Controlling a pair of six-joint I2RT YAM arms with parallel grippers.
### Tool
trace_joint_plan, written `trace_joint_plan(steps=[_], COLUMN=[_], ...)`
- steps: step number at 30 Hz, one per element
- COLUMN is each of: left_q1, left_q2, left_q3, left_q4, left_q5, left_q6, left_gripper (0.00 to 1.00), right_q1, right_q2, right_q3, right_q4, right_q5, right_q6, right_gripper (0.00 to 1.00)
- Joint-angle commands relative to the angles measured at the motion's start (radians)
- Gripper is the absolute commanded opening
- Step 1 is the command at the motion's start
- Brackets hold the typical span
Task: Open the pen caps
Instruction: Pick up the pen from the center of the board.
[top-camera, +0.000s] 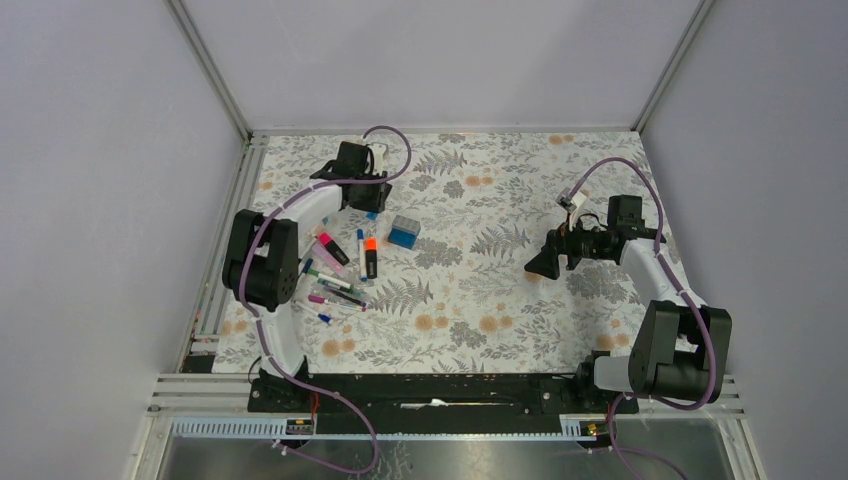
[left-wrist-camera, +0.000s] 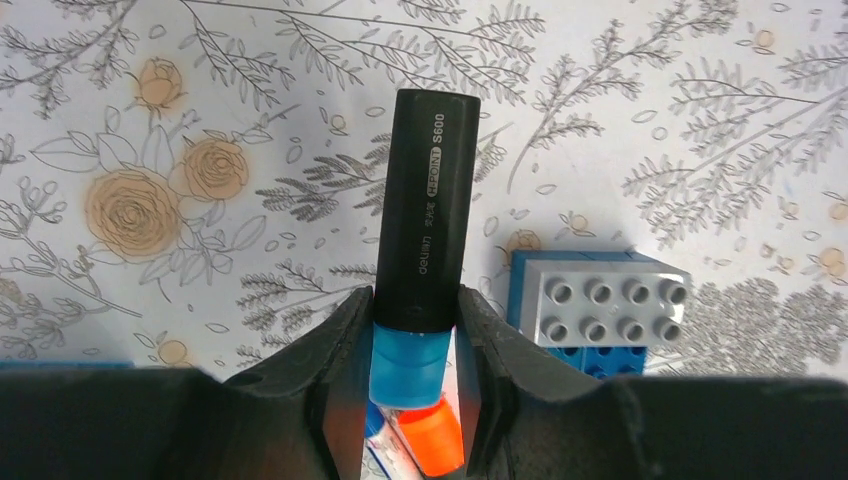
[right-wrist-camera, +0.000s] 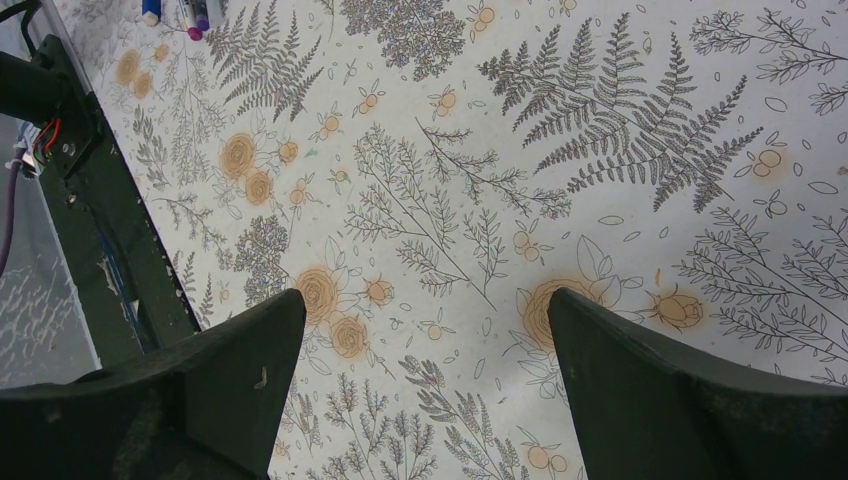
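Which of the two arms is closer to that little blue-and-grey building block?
Left. The left gripper, jaws shut on a black highlighter, hovers just beside the block; the right gripper, jaws open, sits well off to its other side.

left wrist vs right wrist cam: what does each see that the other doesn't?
Left wrist only: left tool shut on a black highlighter near its blue cap; blue-and-grey block; an orange cap below. Right wrist only: right tool open, empty; dark base rail; pen tips at the top-left edge. Both: floral table cover.
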Motion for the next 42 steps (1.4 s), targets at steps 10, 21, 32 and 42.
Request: trace_joint_plan(steps=[10, 21, 32, 42], left_q1=[0.004, -0.065, -0.238, -0.376], left_q2=[-0.264, -0.448, -0.443, -0.316], left_q3=[-0.193, -0.416, -0.574, -0.622], left_q4=[0.148, 0.464, 0.877, 1.135], left_q5=[0.233, 0.353, 0.314, 0.193], left_q6=[-0.192, -0.468, -0.745, -0.897], left_gripper=[0.17, 0.16, 0.16, 0.16], right_q1=[0.0, 0.008, 0.079, 0.187], right_q2=[-0.013, 0.005, -0.013, 0.05], right_q3=[0.029, 0.011, -0.089, -0.146], right_q4=[-0.005, 0.011, 0.267, 0.654], right_q5=[-0.051, -0.123, -0.172, -0.198], right_q6=[-0.017, -0.002, 0.201, 0.569], right_gripper=[0.98, 0.99, 0.98, 0.99])
